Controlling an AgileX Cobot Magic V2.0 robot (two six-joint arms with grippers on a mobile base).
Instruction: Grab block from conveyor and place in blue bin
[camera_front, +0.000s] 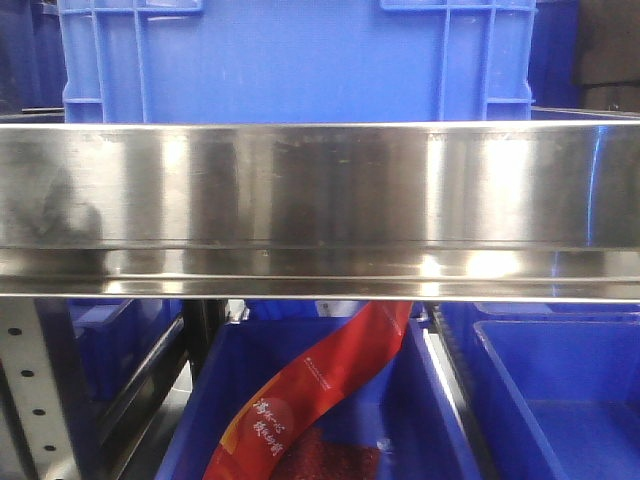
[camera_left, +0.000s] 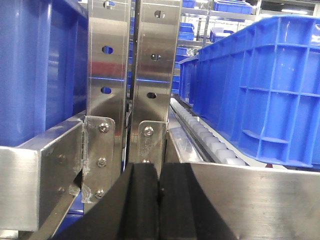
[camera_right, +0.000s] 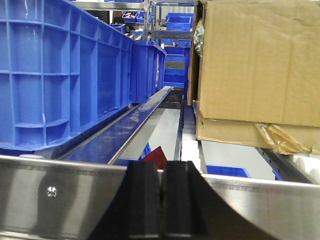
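- Block: not in any view right now, so where the green brick sits cannot be told.
- Left claw (camera_left: 159, 200): black fingers pressed together, nothing between them, a brushed steel rail (camera_left: 240, 200) just beyond the tips.
- Ahead of that claw stand two perforated steel uprights (camera_left: 132, 75); to its right a blue crate (camera_left: 260, 85) rests on white rollers (camera_left: 210, 140).
- Right claw (camera_right: 161, 200): fingers together too, empty, facing its own steel rail (camera_right: 50, 195).
- Past it, a blue bin (camera_right: 55, 70) to the left, a cardboard box (camera_right: 257, 60) to the right.
- Front view: a steel beam (camera_front: 320, 210), with a red packet (camera_front: 320, 390) lying in a blue tub (camera_front: 430, 420) below.
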